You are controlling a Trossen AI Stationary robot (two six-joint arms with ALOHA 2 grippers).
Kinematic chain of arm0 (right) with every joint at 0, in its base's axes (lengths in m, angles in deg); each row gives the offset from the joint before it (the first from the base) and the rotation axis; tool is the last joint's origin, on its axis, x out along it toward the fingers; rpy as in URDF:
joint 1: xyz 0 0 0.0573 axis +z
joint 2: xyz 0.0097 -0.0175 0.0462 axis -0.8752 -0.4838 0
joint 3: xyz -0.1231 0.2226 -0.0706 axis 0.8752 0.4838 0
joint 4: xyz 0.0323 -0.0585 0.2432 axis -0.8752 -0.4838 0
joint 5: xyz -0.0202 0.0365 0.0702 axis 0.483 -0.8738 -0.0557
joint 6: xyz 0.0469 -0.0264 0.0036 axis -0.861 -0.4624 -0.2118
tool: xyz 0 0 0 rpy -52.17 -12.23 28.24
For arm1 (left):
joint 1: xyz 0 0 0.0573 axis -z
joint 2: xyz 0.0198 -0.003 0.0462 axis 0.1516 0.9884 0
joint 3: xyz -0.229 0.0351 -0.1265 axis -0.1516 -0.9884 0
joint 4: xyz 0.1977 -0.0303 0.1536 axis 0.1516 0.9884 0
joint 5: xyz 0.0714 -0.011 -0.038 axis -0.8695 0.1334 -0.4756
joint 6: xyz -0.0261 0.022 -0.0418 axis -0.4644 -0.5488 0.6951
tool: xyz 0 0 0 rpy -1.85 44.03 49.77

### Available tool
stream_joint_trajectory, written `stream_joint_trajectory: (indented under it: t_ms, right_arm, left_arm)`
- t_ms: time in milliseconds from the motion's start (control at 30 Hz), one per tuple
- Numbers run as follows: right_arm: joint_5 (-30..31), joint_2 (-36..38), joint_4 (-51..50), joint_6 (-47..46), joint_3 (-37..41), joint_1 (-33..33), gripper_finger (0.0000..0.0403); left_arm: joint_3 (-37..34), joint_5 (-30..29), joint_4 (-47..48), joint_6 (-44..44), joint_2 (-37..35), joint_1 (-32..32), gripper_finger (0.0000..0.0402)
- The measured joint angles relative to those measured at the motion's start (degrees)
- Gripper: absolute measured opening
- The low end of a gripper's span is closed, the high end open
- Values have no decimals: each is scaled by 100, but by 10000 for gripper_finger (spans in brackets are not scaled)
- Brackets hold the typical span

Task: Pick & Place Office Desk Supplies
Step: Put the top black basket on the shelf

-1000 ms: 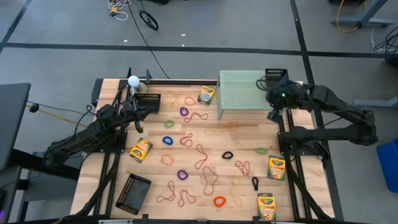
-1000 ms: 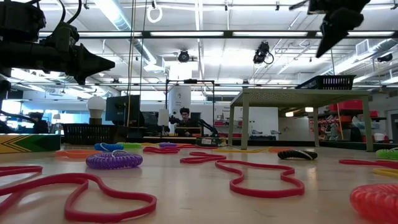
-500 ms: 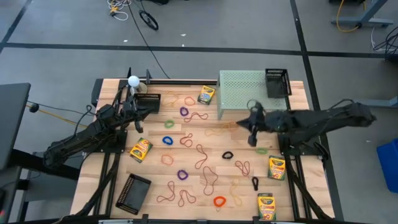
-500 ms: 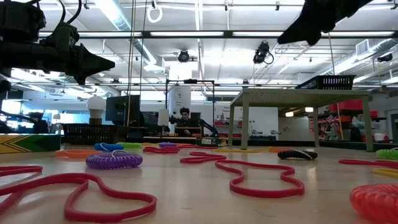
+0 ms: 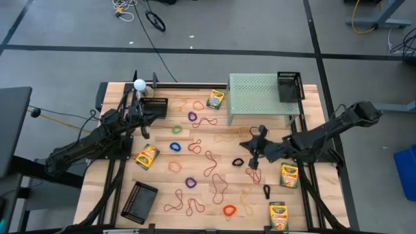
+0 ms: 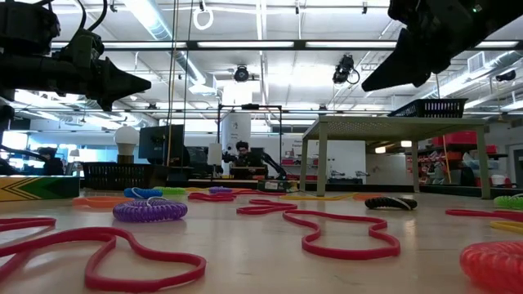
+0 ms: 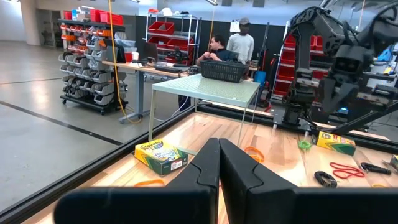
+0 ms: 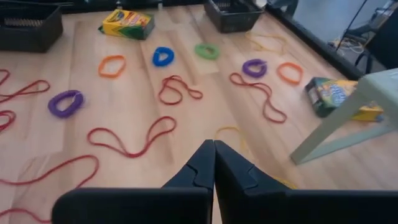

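Both arms above the bench, jaws closed and empty; supplies lie scattered flat on the wood.

Right gripper (image 5: 254,151) hangs over mid-bench, arm stretched low and diagonal from the right edge, tip pointing left past the black ring (image 5: 238,162) just beside it. Left gripper (image 5: 153,108) sits near the far-left corner by the white ball (image 5: 139,84), arm running diagonally from the near left. Crayon boxes: one (image 5: 215,99) beside the green stand (image 5: 260,97), long axis near front-to-back; one (image 5: 147,156) at left, tilted diagonally; two (image 5: 289,175) (image 5: 278,215) at right, long axes front-to-back. Red band loops (image 5: 219,185) sprawl mid-bench, mostly elongated front-to-back.
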Motion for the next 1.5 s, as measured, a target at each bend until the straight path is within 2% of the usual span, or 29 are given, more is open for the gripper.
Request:
stream_joint_trajectory:
  t_ms: [267,633,1033,1167,1367,1500]
  right_arm:
    - [159,-300,359,-17,2,255,8]
    - [245,-298,927,168,2,166,8]
    - [222,-298,980,142,2,172,9]
    - [-129,-296,979,-142,2,184,9]
    - [-1019,-303,1156,-102,2,126,9]
    - [-1029,-621,1342,-5,2,28,9]
  left_arm:
    - [1,-1,-1,1,0,-1,7]
    - [1,-2,-1,1,0,-1,7]
    - [1,0,1,-1,0,-1,7]
    - [1,-1,0,0,0,-1,7]
    - [1,-87,-107,-108,3,-3,7]
    - [1,-431,-411,126,9,-1,7]
